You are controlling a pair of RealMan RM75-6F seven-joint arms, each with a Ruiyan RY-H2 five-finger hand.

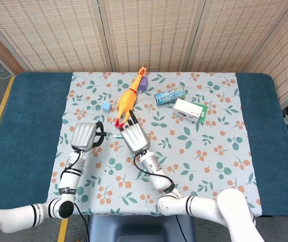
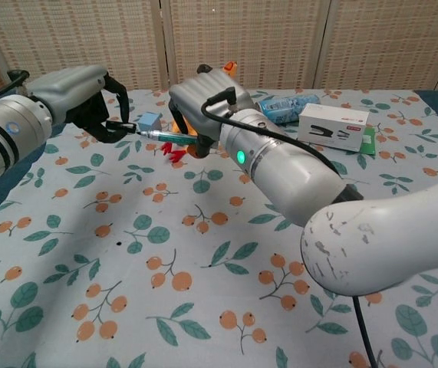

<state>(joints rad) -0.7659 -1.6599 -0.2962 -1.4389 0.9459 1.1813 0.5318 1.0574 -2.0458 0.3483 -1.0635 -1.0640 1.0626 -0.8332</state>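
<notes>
A teal pen (image 2: 165, 136) hangs level above the floral cloth, also seen from the head as the pen (image 1: 114, 136). My left hand (image 2: 88, 103) pinches its dark left end. My right hand (image 2: 203, 100) grips its right end, with the fingers curled round it. From above, the left hand (image 1: 84, 136) and right hand (image 1: 135, 138) sit side by side with only the short pen between them. The red feet of a rubber chicken (image 2: 174, 153) show just behind the pen.
An orange rubber chicken (image 1: 127, 98) lies beyond the hands. A small blue cube (image 1: 106, 106) is to its left and a purple block (image 1: 143, 86) by its head. A drink can (image 1: 169, 95) and a white box (image 1: 190, 110) lie at the back right.
</notes>
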